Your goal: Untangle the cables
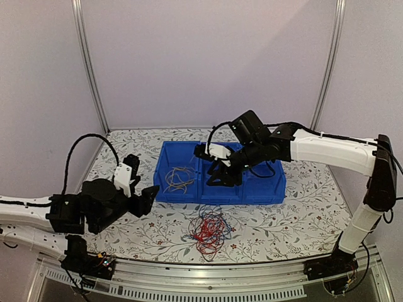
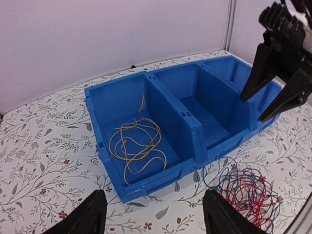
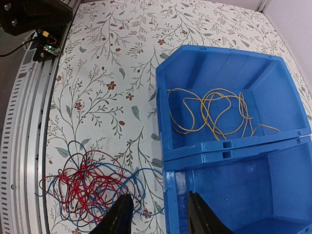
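Observation:
A tangle of red and dark blue cables (image 1: pixel 208 231) lies on the floral table in front of a blue three-compartment bin (image 1: pixel 189 196). Yellow-tan cables (image 1: pixel 179 179) lie loose in the bin's left compartment. My left gripper (image 1: pixel 143 182) is open and empty, just left of the bin's front left corner. In the left wrist view, it (image 2: pixel 153 212) faces the yellow cables (image 2: pixel 136 146) and the tangle (image 2: pixel 246 195). My right gripper (image 1: pixel 217 175) is open and empty, hovering over the bin's front wall by the middle compartment. In the right wrist view, it (image 3: pixel 158 214) is beside the tangle (image 3: pixel 87 187).
The bin's front wall (image 3: pixel 234 146) and dividers (image 2: pixel 173 114) stand under the right gripper. A metal rail (image 1: pixel 220 267) runs along the table's near edge, with a circuit board (image 3: pixel 46 46) at the left arm's base. Frame posts (image 1: pixel 88 63) stand at the back corners.

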